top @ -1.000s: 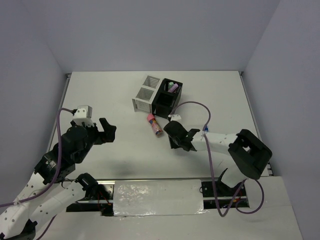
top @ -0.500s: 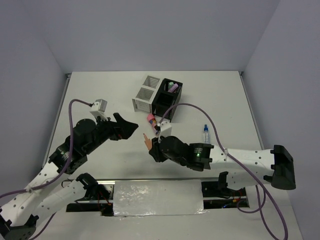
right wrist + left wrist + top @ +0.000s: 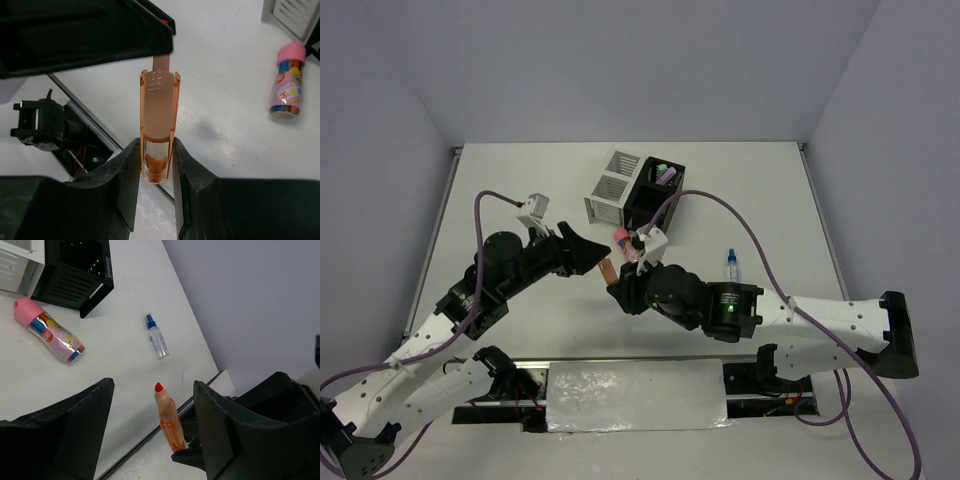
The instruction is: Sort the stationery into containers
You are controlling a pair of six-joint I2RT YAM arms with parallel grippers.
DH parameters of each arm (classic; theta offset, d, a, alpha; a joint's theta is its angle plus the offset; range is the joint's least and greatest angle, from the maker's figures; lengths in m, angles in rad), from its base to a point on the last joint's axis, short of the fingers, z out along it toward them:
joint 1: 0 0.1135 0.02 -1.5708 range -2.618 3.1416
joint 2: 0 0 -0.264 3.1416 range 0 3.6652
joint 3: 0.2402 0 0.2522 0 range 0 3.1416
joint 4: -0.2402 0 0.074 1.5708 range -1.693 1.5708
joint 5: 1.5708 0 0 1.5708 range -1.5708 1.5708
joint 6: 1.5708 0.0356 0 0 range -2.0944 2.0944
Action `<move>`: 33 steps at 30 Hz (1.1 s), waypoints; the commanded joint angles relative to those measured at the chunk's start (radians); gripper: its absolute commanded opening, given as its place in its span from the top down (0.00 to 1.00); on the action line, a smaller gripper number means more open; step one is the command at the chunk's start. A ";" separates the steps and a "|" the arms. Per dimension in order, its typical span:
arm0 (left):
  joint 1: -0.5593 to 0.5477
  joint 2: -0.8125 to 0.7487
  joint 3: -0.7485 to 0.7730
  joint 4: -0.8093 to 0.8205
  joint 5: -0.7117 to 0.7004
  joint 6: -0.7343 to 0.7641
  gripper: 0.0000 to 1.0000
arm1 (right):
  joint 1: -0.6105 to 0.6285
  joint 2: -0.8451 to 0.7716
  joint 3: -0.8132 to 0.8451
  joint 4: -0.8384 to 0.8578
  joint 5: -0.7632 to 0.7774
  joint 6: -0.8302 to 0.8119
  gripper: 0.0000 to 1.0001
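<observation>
So this is a mid-air handoff, both arms are mine. My left gripper (image 3: 594, 254) is open, one finger on each side of the red tip of the orange highlighter (image 3: 168, 422), and from the left wrist camera neither finger is touching it. My right gripper (image 3: 156, 162) is clamped on the fat end of that highlighter and holds it up off the table (image 3: 520, 190), tip pointed at the left arm. By my reckoning the next move is on the left side: slide a bit further down the barrel so I'm not pinching just the tip, close, and only then let go with the right, otherwise the thing probably drops or twists. Then it needs a compartment.

Back behind all that are the two containers, touching side by side. The white container (image 3: 611, 186) is on the left and I can't spot anything in it from above. The black container (image 3: 653, 200) on the right has a pinkish pen and something green poking out of its back compartment; the front one looks dark, can't tell. The pink tube (image 3: 54, 335) lies on its side just in front of the boxes, and the clear bottle (image 3: 731, 266) lies well off to the right, both waiting to be sorted.
</observation>
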 commanded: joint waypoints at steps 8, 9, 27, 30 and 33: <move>0.000 0.037 -0.019 0.131 0.043 -0.035 0.44 | 0.021 0.026 0.112 0.031 0.024 -0.077 1.00; 0.000 0.039 -0.017 0.131 0.037 -0.038 0.50 | 0.023 0.036 0.118 0.025 0.030 -0.077 1.00; 0.003 -0.002 0.099 -0.019 -0.228 0.004 1.00 | 0.069 0.008 -0.046 0.051 -0.061 -0.031 1.00; 0.007 0.007 0.150 -0.053 -0.273 0.012 1.00 | 0.110 -0.004 -0.091 0.049 -0.041 0.003 1.00; 0.011 0.017 0.162 -0.045 -0.256 -0.003 1.00 | 0.123 -0.029 -0.126 0.060 -0.018 0.026 0.99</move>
